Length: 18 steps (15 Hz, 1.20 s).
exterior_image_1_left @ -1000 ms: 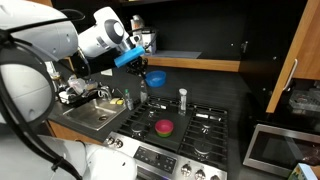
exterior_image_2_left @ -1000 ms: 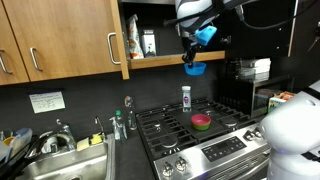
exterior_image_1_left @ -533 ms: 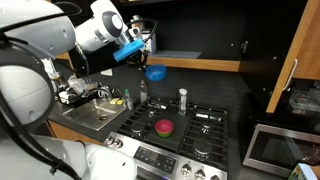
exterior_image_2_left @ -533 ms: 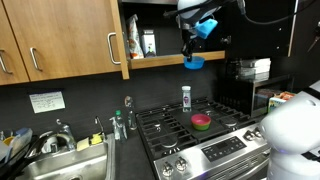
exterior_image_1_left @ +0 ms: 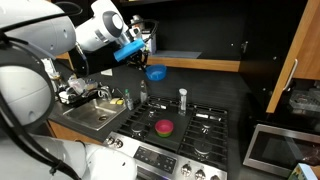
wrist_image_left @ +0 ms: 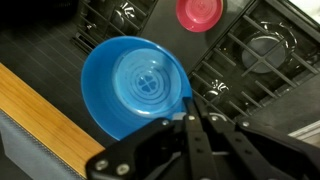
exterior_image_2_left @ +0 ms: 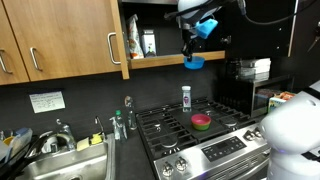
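My gripper (exterior_image_1_left: 146, 62) (exterior_image_2_left: 189, 52) is shut on the rim of a blue bowl (exterior_image_1_left: 156, 73) (exterior_image_2_left: 194, 63) and holds it high above the stove, next to the wooden shelf (exterior_image_1_left: 200, 63) (exterior_image_2_left: 160, 56). In the wrist view the gripper (wrist_image_left: 190, 104) pinches the right edge of the blue bowl (wrist_image_left: 135, 86), which hangs level, open side up. Far below, a red bowl (wrist_image_left: 199, 12) sits on the flat plate between the stove grates; it shows in both exterior views (exterior_image_1_left: 164, 127) (exterior_image_2_left: 202, 122).
A white shaker bottle (exterior_image_1_left: 182, 100) (exterior_image_2_left: 186, 96) stands at the back of the stove. A sink (exterior_image_1_left: 92, 113) (exterior_image_2_left: 60, 160) with bottles lies beside it. Cabinet doors (exterior_image_2_left: 60, 38) hang by the shelf; packages (exterior_image_2_left: 141, 42) stand on it. A microwave (exterior_image_1_left: 282, 148) sits at one side.
The gripper has lifted the blue bowl a little higher toward the shelf since one second ago; it is still moving.
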Tool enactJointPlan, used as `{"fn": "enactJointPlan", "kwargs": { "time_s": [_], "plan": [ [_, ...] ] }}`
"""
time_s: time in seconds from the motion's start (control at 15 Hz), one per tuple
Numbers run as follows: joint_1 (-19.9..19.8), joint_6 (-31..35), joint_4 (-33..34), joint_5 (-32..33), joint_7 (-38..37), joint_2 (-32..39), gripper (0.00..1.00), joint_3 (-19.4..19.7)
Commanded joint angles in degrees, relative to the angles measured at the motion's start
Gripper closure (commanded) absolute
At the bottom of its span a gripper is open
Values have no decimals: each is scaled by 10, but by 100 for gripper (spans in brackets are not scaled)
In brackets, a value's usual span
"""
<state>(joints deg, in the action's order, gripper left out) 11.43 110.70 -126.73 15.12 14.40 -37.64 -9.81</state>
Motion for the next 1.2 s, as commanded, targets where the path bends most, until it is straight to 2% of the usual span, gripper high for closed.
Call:
{"fn": "enactJointPlan", "kwargs": {
  "time_s": [0.0,0.4,0.67,1.13],
  "plan": [
    [11,3,31,7,52,1,99,21],
    [21,-2,134,17,176,23,99,40],
    [33,-11,212,6,263,69,99,47],
    [5,-58,342,-1,305,182,99,53]
  ]
}}
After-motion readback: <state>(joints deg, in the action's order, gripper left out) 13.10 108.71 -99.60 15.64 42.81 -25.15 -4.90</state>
